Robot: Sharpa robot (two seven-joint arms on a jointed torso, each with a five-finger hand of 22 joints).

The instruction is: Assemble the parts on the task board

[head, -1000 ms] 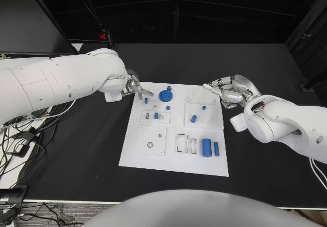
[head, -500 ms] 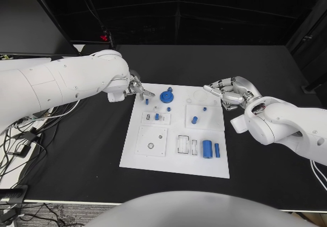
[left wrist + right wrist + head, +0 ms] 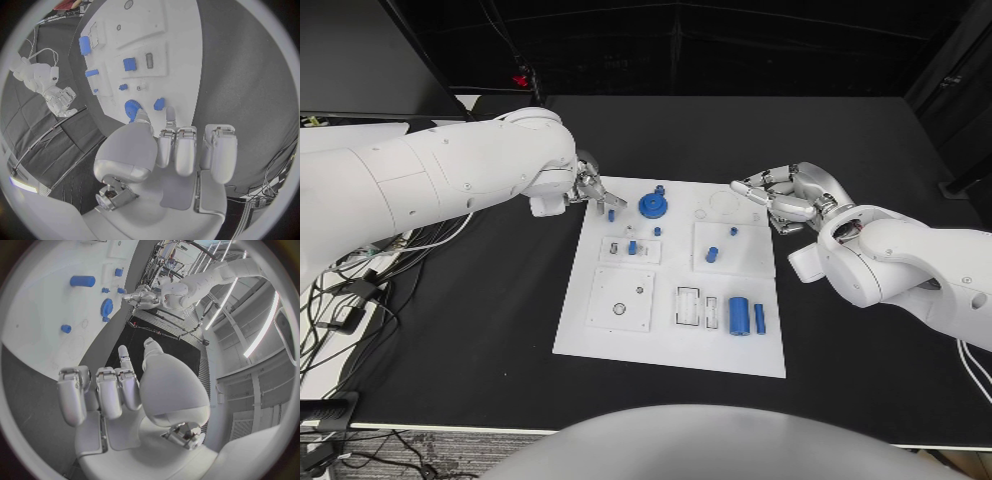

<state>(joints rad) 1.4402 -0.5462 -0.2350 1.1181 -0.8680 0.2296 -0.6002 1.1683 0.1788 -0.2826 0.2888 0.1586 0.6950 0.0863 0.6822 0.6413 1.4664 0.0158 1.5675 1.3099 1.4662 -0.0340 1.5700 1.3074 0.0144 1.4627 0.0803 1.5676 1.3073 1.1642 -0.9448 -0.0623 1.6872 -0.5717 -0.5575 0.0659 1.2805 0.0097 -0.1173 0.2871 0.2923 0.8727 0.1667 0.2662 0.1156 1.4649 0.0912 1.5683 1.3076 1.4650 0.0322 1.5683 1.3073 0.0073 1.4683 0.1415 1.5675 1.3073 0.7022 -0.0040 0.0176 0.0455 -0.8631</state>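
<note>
The left hand point(image 3: 584, 188), silver and many-fingered, hovers at the far left corner of the flat white task board point(image 3: 668, 350). In the left wrist view its fingers point(image 3: 187, 150) lie curled side by side with nothing between them, and one fingertip reaches toward a small blue peg point(image 3: 159, 104) that stands just beside it on the board. The peg point(image 3: 610, 213) is not pinched. Just beyond it sits a round blue gear-like disc with a knob on top point(image 3: 653, 203) (the largest part at that end).

The right hand point(image 3: 788, 195) waits off the board's far right edge, above the black table point(image 3: 473, 330); its fingers are curled in and hold nothing.

Nearer the robot, a fat blue cylinder point(image 3: 737, 314) and a slim blue rod point(image 3: 759, 316) lie side by side, next to an open rectangular slot point(image 3: 687, 304); other small blue pieces stand in the middle blocks.

The step in hand looks like an approach to the corner peg, a reach not yet turned into a grasp. The next move probably calls for the left fingers to part a little, settle around the peg and close on it squarely, since so small a piece could tip or slip away.
</note>
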